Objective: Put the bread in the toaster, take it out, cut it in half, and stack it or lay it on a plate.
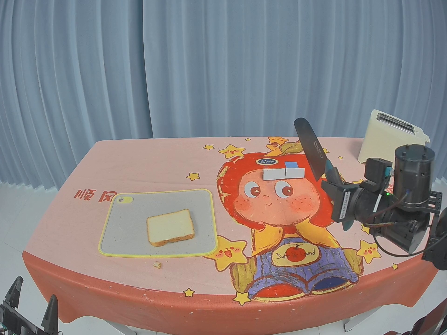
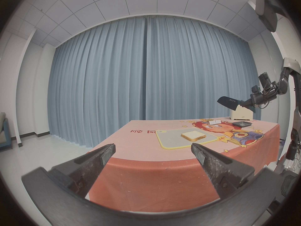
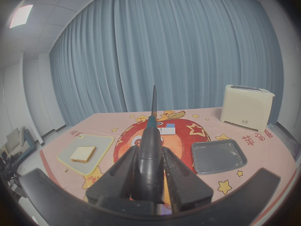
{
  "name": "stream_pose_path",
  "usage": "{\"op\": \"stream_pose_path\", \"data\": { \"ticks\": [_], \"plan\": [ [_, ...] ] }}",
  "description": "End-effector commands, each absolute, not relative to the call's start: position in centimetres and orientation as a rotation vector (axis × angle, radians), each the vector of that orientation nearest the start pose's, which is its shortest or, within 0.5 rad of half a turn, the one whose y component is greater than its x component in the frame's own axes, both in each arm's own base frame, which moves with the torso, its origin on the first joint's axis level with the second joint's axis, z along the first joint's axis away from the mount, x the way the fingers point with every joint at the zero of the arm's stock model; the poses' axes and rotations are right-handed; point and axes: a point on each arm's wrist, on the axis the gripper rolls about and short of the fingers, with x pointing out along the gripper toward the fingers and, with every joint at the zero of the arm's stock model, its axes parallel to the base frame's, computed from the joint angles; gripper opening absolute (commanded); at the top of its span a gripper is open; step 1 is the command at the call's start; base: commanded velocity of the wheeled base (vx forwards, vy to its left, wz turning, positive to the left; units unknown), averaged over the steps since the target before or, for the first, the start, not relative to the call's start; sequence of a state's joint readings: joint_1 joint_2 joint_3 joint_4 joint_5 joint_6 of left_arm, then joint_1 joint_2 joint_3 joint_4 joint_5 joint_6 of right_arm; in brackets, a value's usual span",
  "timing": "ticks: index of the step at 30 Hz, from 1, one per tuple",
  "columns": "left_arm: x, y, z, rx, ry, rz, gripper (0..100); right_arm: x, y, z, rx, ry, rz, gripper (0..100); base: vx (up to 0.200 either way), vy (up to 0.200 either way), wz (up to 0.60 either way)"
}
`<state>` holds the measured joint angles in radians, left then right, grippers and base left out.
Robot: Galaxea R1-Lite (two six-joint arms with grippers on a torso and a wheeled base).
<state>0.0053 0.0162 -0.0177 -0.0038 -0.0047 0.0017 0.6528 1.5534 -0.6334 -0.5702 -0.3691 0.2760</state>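
Black and spread wide, the left gripper (image 2: 152, 146) hangs low off the near-left corner of the table (image 1: 139, 164), nothing between its jaws. Moving right, here's the grey cutting board (image 1: 125, 238) with its yellow rim, and lying flat on it, a little right of centre, the bread (image 1: 170, 227). It's one whole slice with a pale cream face, a thin tan crust and no cut in it. Whether it has browned at all I can't call; it looks very light. A crumb (image 1: 158, 264) sits on the cloth just in front of the board.

Further right, well apart from the board, the right gripper (image 3: 150, 149) is clamped on the handle of the knife (image 1: 313, 149), dark blade tilted up and away above the table. Beside that arm lies a grey tray (image 3: 218, 156), nothing on it, and at the far right corner stands the cream toaster (image 1: 391, 136), slots showing no bread.

So, my read: the toaster leg looks done, slice out and on the board, knife in hand. Left to do: carry the blade over, halve the slice, plate the halves.
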Motion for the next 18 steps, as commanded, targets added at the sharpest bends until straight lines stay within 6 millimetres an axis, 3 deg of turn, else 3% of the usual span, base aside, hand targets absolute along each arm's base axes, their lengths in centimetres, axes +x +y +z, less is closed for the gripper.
{"op": "stream_pose_path", "data": {
  "ticks": [1, 18],
  "plan": [
    [-2.3, 0.0, 7.6, 0.002, -0.005, 0.002, 100, 18.4, 13.5, 18.5, 0.132, 0.292, 0.262, 0, 0.000, 0.000, 0.00],
    [-2.3, 0.0, 7.6, 0.006, -0.003, -0.003, 100, 17.0, 12.7, 20.1, 0.153, 0.232, 0.296, 0, 0.000, 0.000, 0.00]
  ]
}}
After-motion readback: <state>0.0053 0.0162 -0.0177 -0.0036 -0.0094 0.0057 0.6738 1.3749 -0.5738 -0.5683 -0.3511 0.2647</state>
